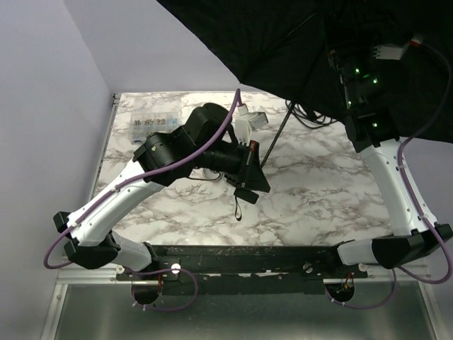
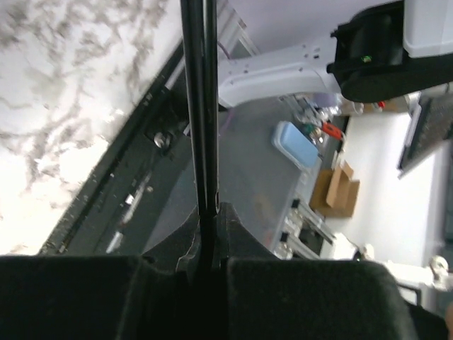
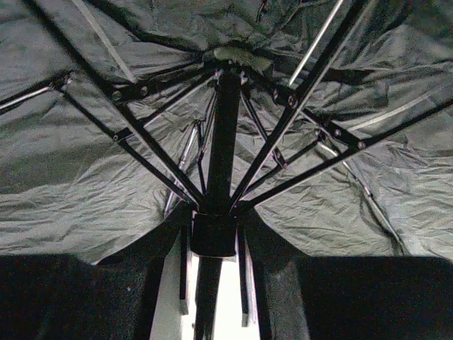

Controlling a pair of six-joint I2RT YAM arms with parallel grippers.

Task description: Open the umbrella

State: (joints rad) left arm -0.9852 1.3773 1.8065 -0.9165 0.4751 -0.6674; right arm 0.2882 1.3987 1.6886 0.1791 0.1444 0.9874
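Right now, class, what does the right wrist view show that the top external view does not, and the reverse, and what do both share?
Only the right wrist view shows the ribs fanning from the runner. Only the top external view shows the marble table, the clear box and the left arm, its jaws shut on the shaft. Both show the umbrella spread open.

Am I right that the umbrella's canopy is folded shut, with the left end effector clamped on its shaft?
Not quite: the canopy is spread open, its ribs fanned out, as the right wrist view shows. The left end effector is indeed clamped on the shaft.
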